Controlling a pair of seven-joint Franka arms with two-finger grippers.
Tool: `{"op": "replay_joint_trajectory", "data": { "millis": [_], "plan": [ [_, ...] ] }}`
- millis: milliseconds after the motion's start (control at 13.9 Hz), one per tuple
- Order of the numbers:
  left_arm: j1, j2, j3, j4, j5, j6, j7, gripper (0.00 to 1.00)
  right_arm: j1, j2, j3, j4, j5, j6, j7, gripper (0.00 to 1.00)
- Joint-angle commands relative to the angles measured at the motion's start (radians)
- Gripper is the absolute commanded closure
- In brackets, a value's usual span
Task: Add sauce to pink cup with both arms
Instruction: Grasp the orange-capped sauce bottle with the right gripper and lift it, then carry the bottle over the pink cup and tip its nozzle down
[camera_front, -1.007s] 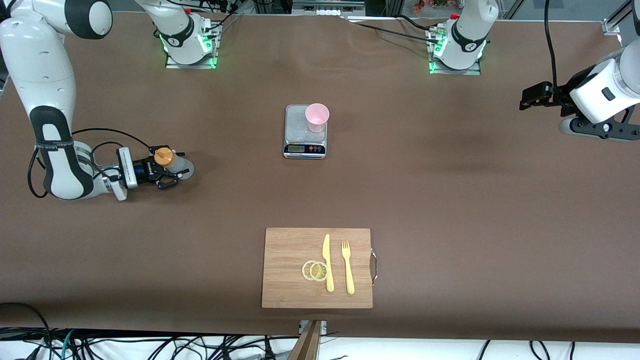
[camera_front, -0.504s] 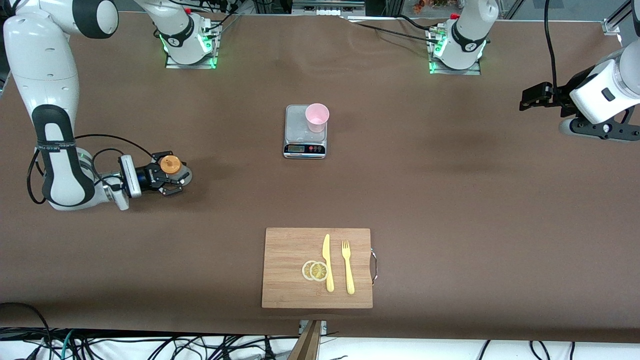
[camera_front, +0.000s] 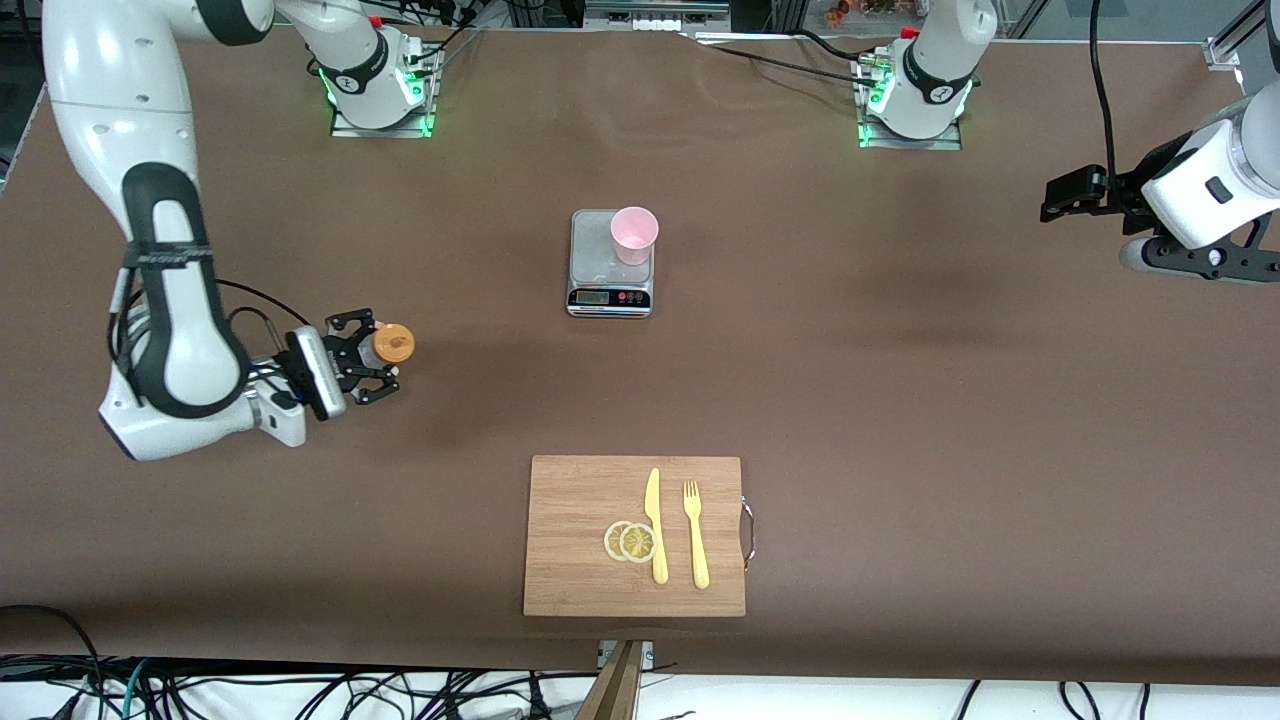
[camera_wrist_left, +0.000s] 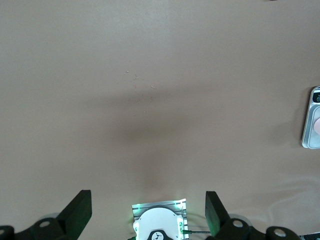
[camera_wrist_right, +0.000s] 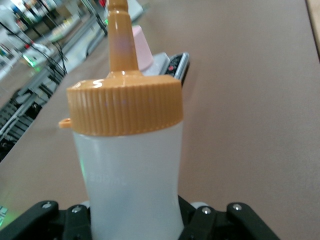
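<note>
From where I stand, the right gripper (camera_front: 372, 362) is clamped around the sauce bottle (camera_front: 388, 346), holding it by the translucent body just below the orange cap. The bottle is off the bench (camera_front: 900, 400) and hangs over its brown surface toward the right arm's end, with the cap pointing roughly toward the middle of the bench. In the right wrist view the sauce bottle (camera_wrist_right: 131, 170) fills the frame, its ribbed orange cap and narrow nozzle rising above the whitish body, and the black gripper (camera_wrist_right: 135, 220) closes in on both sides of the body.

The pink cup (camera_front: 634, 234) stands upright on a small grey kitchen scale (camera_front: 610, 290) in the middle of the bench, well apart from the bottle. The cup sits on the scale's platform at the corner toward the left arm's end, away from the scale's display.

The left gripper (camera_front: 1068, 192) waits in the air over the left arm's end of the bench, its fingers spread wide with nothing between them. The left wrist view shows the two black fingers (camera_wrist_left: 80, 212) far apart over bare brown bench.

Nearer to the front camera than the scale lies a wooden cutting board (camera_front: 580, 500). On it rest two lemon slices (camera_front: 630, 541), overlapping, a yellow knife (camera_front: 655, 526) just beside them and a yellow fork (camera_front: 694, 533) beside the knife.
</note>
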Motion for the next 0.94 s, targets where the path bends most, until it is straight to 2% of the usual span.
{"op": "replay_joint_trajectory", "data": {
  "millis": [0, 216, 432, 720, 864],
  "plan": [
    [0.004, 0.015, -0.003, 0.031, 0.024, -0.009, 0.023, 0.00, 0.028, -0.068, 0.097, -0.009, -0.167, 0.056, 0.195, 1.00],
    [0.004, 0.015, -0.003, 0.031, 0.024, -0.009, 0.023, 0.00, 0.034, -0.099, 0.240, -0.007, -0.366, 0.098, 0.410, 1.00],
    [0.004, 0.015, -0.003, 0.031, 0.023, -0.009, 0.023, 0.00, 0.055, -0.117, 0.340, -0.007, -0.534, 0.114, 0.588, 1.00],
    [0.007, 0.015, -0.003, 0.031, 0.023, -0.009, 0.025, 0.00, 0.121, -0.120, 0.426, -0.007, -0.683, 0.115, 0.798, 1.00],
    [0.007, 0.015, -0.003, 0.031, 0.023, -0.009, 0.025, 0.00, 0.170, -0.122, 0.448, -0.007, -0.741, 0.105, 0.898, 1.00]
  ]
}}
